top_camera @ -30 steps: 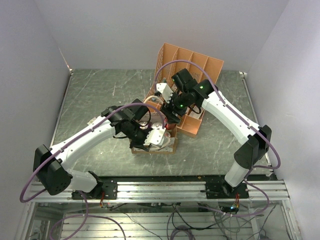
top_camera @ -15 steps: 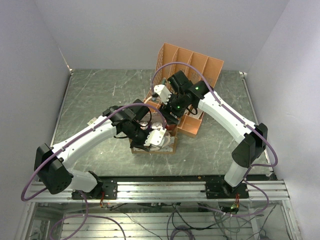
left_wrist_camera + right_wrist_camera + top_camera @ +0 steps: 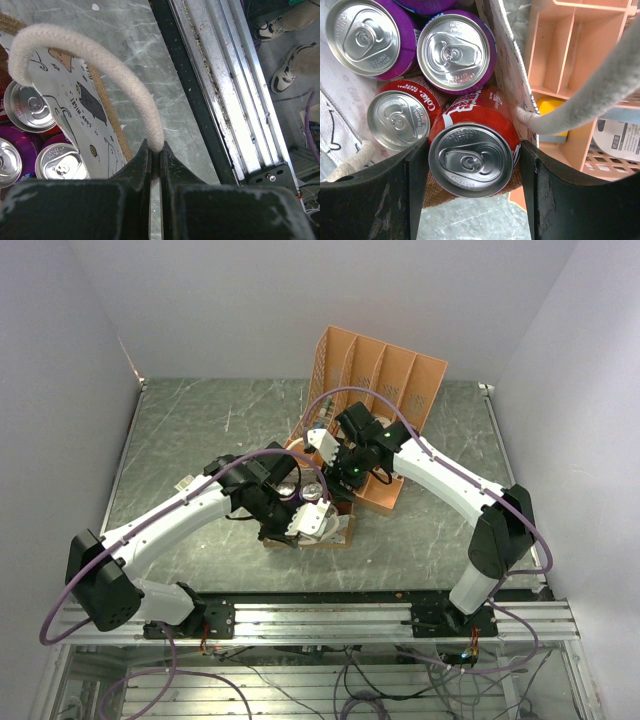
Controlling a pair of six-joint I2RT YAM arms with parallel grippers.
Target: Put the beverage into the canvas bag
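Note:
The canvas bag [image 3: 338, 532] stands at mid table, tan-brown with a whitish printed side panel [image 3: 75, 100]. My left gripper [image 3: 155, 150] is shut on its white rope handle [image 3: 90, 60] and holds it out toward the near side. My right gripper [image 3: 474, 160] is shut on a red Coke can [image 3: 470, 157], upright and low in the bag's mouth at its edge. The bag also holds three purple cans [image 3: 455, 50] and another red Coke can [image 3: 400, 120]. The second rope handle [image 3: 590, 100] crosses beside the right finger.
A tall orange slotted file rack [image 3: 385, 380] stands right behind the bag, its compartments [image 3: 570, 50] close to my right gripper and holding a yellow item [image 3: 551, 107]. The table's near edge and metal rail [image 3: 225, 100] lie just past the left gripper.
My right gripper has come down with the red can, into the bag's mouth. My left gripper has held the handle almost still.

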